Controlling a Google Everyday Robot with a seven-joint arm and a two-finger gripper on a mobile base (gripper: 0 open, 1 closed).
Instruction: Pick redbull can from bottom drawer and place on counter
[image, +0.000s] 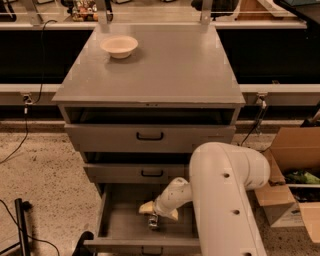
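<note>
The bottom drawer (122, 222) is pulled open below two shallower grey drawers. The redbull can (153, 221), small and shiny, lies on the drawer floor near its middle. My gripper (156, 210) reaches down into the drawer on a white arm (225, 185) and sits right over the can, covering its top. The counter (160, 70) is the flat grey cabinet top above.
A cream bowl (119, 46) sits at the counter's back left. An open cardboard box (292, 175) stands on the floor at the right. A black stand (21, 220) and cables lie on the floor at the left. A shelf with metal posts runs behind the cabinet.
</note>
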